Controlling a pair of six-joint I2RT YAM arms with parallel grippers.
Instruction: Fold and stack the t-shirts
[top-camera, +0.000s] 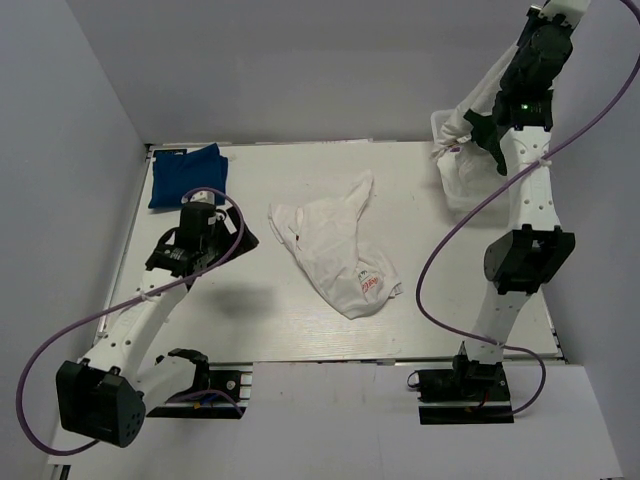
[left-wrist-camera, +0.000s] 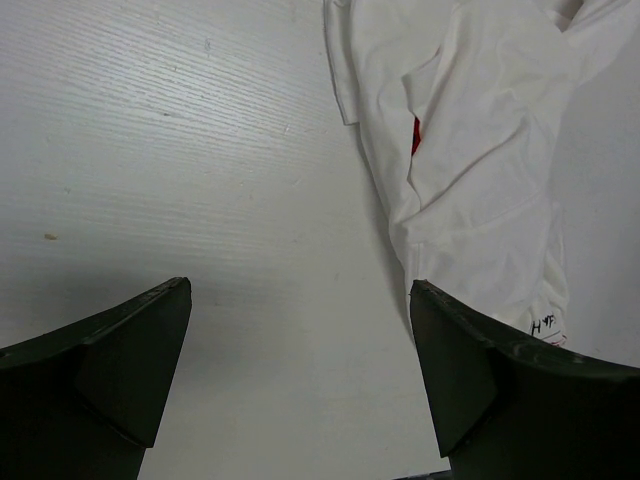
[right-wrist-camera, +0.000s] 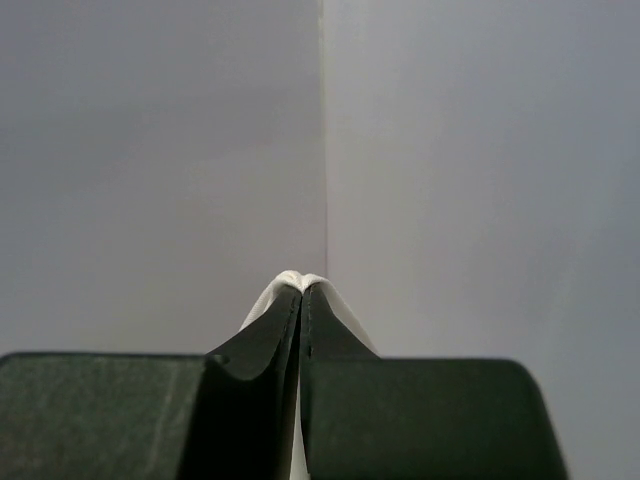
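Note:
A crumpled white t-shirt with a red logo (top-camera: 335, 250) lies in the middle of the table; it also shows at the upper right of the left wrist view (left-wrist-camera: 470, 150). A folded royal blue t-shirt (top-camera: 187, 176) lies at the back left. My left gripper (left-wrist-camera: 300, 300) is open and empty, over bare table just left of the white shirt. My right gripper (right-wrist-camera: 303, 287) is raised high at the back right and is shut on a fold of a second white t-shirt (top-camera: 462, 150), which hangs down from it into a white basket. A dark green shirt is in the basket.
Grey walls close the table (top-camera: 300, 330) at the back and both sides. The arm bases (top-camera: 460, 385) stand at the near edge. The right arm's purple cable (top-camera: 430, 270) loops over the right half of the table.

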